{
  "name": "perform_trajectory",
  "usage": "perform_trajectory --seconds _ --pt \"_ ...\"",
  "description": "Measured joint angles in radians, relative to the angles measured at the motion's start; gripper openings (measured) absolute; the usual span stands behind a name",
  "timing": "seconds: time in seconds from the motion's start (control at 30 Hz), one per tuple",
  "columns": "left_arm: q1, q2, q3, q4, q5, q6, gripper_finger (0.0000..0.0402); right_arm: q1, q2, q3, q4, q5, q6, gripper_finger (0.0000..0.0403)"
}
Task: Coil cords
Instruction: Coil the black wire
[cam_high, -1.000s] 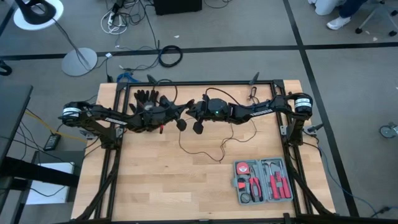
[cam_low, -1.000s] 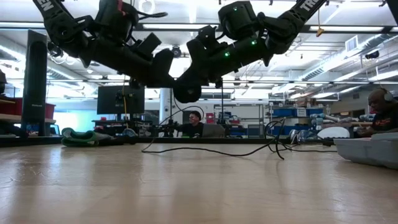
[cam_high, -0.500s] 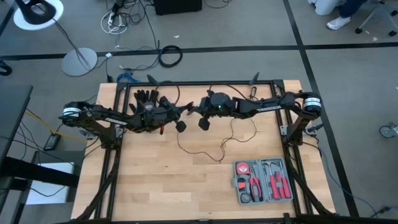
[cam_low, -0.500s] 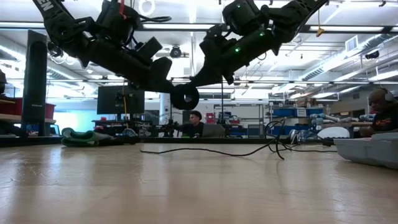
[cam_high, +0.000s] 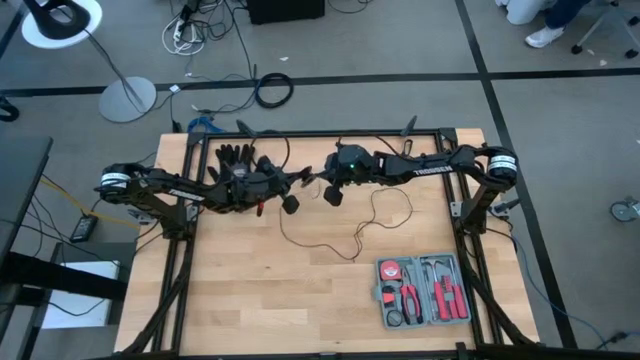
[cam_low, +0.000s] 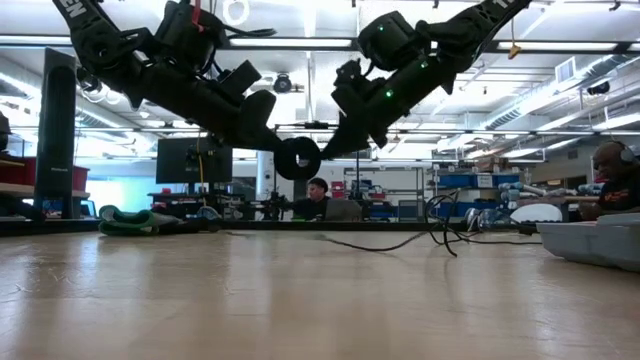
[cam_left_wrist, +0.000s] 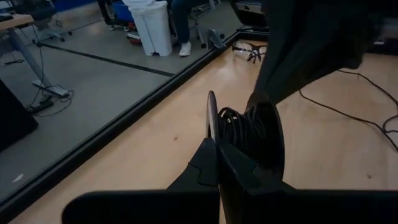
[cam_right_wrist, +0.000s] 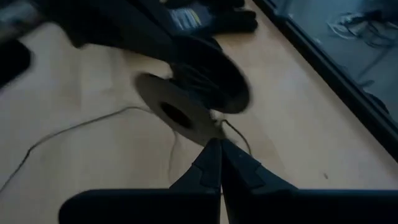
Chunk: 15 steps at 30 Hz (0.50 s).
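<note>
Left wrist view shows the left gripper (cam_left_wrist: 217, 146) clamped on the round black disc (cam_left_wrist: 264, 134), wire wound on it, held above the table (cam_high: 250, 290). Right gripper (cam_high: 334, 194) hangs just beside, fingers closed; the thin wire (cam_high: 330, 245) trails across the wood.

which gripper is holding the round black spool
The left gripper: its shut fingers clamp the spool, held above the table. The right gripper beside it pinches only the thin wire.
</note>
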Motion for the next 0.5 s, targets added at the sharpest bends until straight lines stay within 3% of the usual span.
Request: perform_trajectory --seconds 0.23,0.5 --pt "0.000 0.000 0.000 -0.006 0.043 -0.008 0.0000 -0.013 0.000 0.000 -0.055 0.012 -0.007 0.0004" --pt "0.000 -0.002 0.000 -0.007 -0.005 -0.010 0.0000 -0.013 -0.005 -0.008 -0.186 0.009 -0.008 0.0002"
